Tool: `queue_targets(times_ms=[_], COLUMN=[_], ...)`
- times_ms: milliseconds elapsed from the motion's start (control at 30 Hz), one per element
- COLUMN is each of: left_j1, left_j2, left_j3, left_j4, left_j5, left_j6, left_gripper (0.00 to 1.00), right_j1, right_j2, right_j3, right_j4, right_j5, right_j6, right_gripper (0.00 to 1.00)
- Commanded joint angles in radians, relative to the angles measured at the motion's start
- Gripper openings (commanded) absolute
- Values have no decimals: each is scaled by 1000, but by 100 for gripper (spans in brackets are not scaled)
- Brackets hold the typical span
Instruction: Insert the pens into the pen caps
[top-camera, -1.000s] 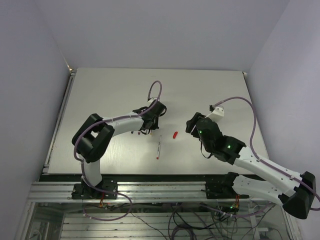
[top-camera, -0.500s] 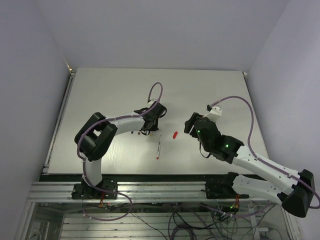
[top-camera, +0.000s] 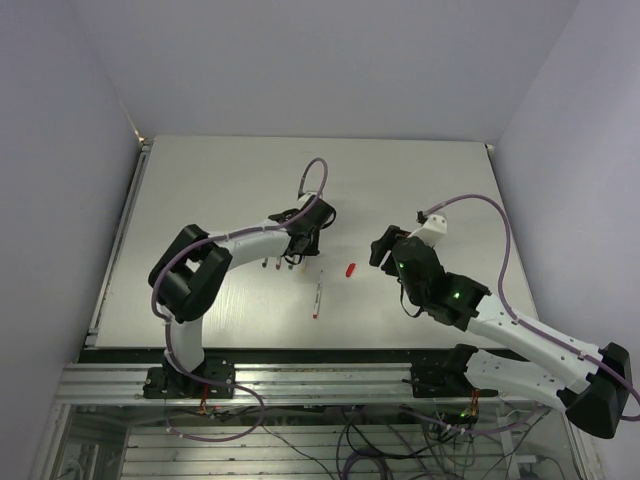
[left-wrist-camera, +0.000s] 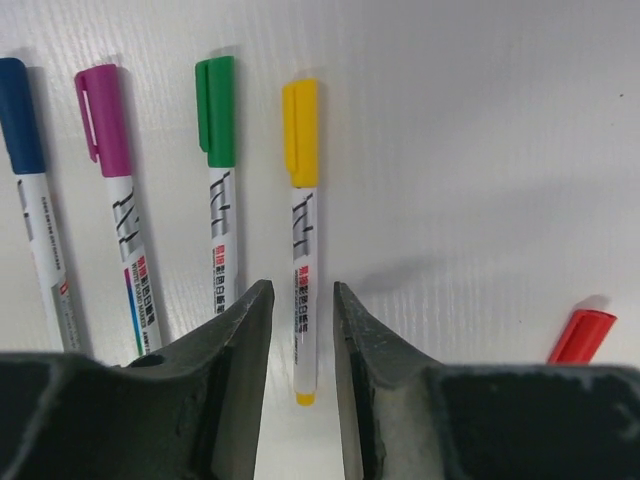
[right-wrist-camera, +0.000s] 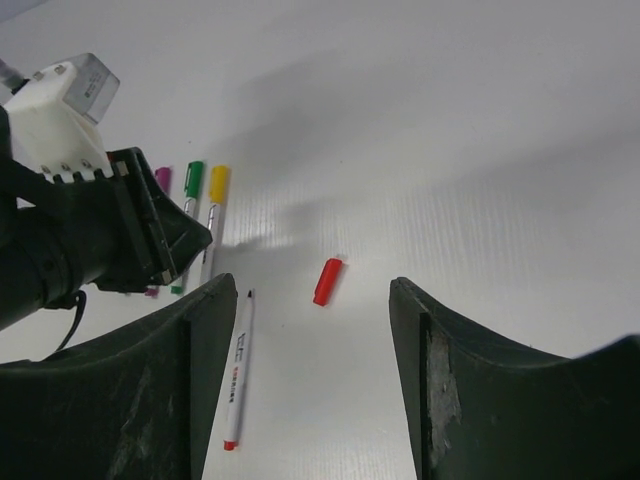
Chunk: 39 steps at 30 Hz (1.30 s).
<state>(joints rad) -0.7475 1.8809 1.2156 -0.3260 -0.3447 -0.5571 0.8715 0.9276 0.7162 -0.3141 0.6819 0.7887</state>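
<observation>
Since a second ago your left gripper (left-wrist-camera: 297, 300) has let go. Its jaws were closed low over the row and now stand slightly apart with nothing clamped, and the yellow-capped pen (left-wrist-camera: 303, 270) lies flat on the table (top-camera: 200, 180) in the gap below them. Beside it, going outward to the left, lie the green-capped pen (left-wrist-camera: 222, 230), the magenta-capped pen (left-wrist-camera: 128, 250) and the blue-capped pen (left-wrist-camera: 40, 250). All are parallel, with their caps pointing away from the wrist. That makes four pens capped. One bare pen (right-wrist-camera: 238, 370) and one loose red cap (right-wrist-camera: 327, 281) are left, so you have five pens and five caps in all. Your right gripper (top-camera: 383, 247) has hardly moved. Its jaws are wide apart and empty, and the red cap sits just ahead of them, framed between the fingers in the wrist view and apart from both. The cap's long axis is tilted a little off the gripper's line. The bare pen lies to the cap's left and nearer the bases, close to the cap but not touching it, running roughly base-to-far with its red end toward you. I judge the right arm the nearer one for the cap and the left for the pen.
</observation>
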Motion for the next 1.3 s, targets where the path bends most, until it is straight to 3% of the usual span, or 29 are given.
queue_targets(times_ms=[0,167,333,533,633,1067,1267], left_j1=[5,-20,-138,-280,-320,-337,-326], left_j2=[-77,-141,-188,-219,-219,-94,-49], left_j3=[37,-22,-103,-160,-149,-87,-43], left_j4=[-38,-35,-75,-128,-171,-216,-258], left_j5=[-29,-13,-76,-93,-113,-70,-50], left_j6=[25,15,-22,-100,-126,-113,-93], left_gripper=[41,43,46,51,53,60,58], right_j1=[-2,-16,-78,-244,-263,-263,-264], right_j2=[-21,15,93,147,167,90,68], right_j3=[-22,9,48,35,33,-44,-64], right_j4=[51,12,-62,-25,-20,15,16], right_j5=[54,82,66,-89,-109,-140,-140], right_j6=[-18,0,52,38,33,56,67], right_gripper=[63,63,64,64,64,62,62])
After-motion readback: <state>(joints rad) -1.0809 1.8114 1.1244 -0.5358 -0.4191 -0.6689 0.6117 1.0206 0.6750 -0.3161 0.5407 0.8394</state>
